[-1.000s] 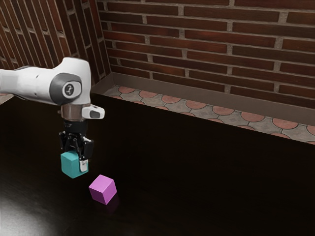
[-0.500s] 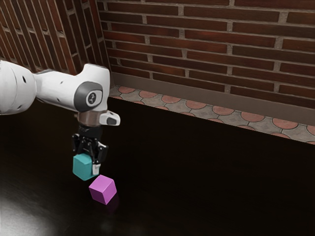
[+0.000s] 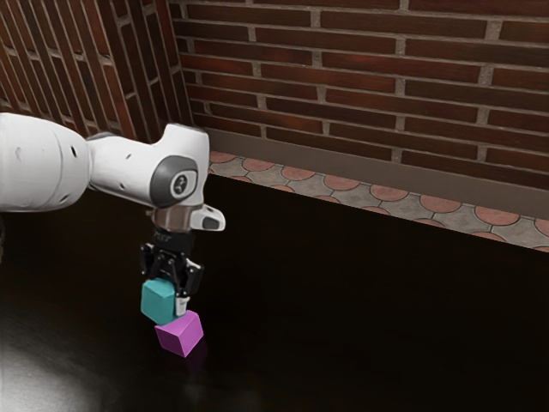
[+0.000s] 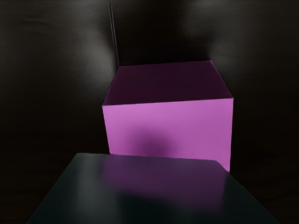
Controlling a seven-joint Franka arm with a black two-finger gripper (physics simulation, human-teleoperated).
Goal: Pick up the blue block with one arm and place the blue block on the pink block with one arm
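The blue block, teal in colour, hangs in the air with my gripper shut on it. It is just above the pink block, slightly toward the exterior view's left, and their edges nearly meet. The pink block rests on the dark table. In the wrist view the pink block sits right beneath my hand, and the held blue block is the dark slab below it, tinted with a pink reflection.
A brick wall runs behind the table, with a tiled strip along its foot. Another brick wall stands at the exterior view's left. Dark tabletop stretches toward the exterior view's right.
My arm has carried the blue block toward the exterior view's right, from beside the pink block to just over it. The pink block has stayed put.
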